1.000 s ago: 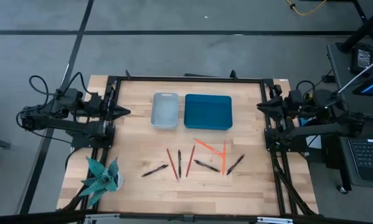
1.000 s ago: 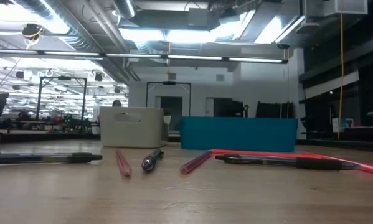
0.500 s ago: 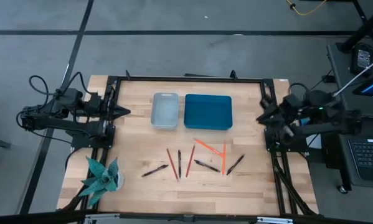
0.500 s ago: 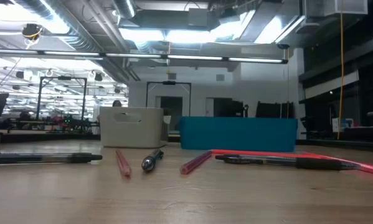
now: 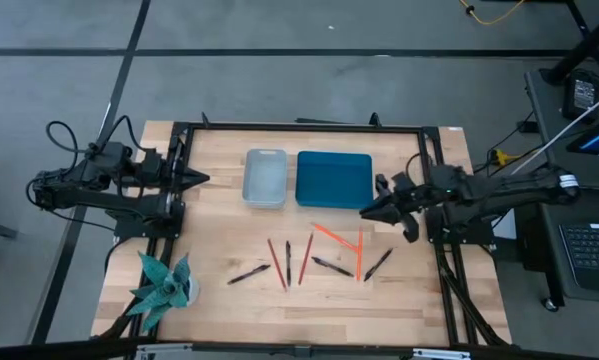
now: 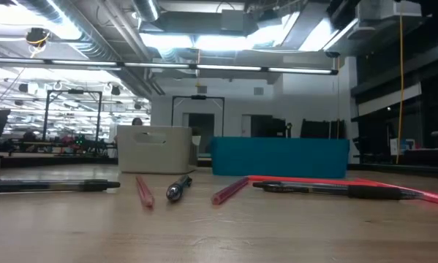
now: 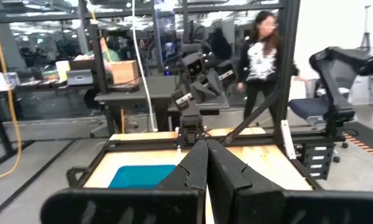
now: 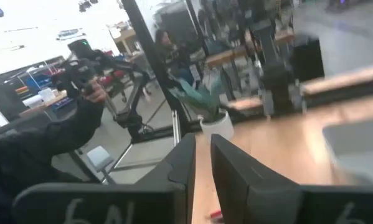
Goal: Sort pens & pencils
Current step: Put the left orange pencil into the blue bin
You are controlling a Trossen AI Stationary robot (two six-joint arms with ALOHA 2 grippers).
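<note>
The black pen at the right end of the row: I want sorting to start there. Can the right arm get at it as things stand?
Probably yes. The right claw hangs well above and beyond the black pen, empty, and nothing lies between them.

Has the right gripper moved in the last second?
Yes. The right gripper has swung inward from the table's right edge and now sits just right of the blue tray.

You have black pens (image 5: 249,273) and orange-red pencils (image 5: 275,263) lying flat in a loose row on the near half of the table. Beyond them sit a grey bin (image 5: 265,178) on the left and a blue tray (image 5: 334,179) on the right, side by side.
</note>
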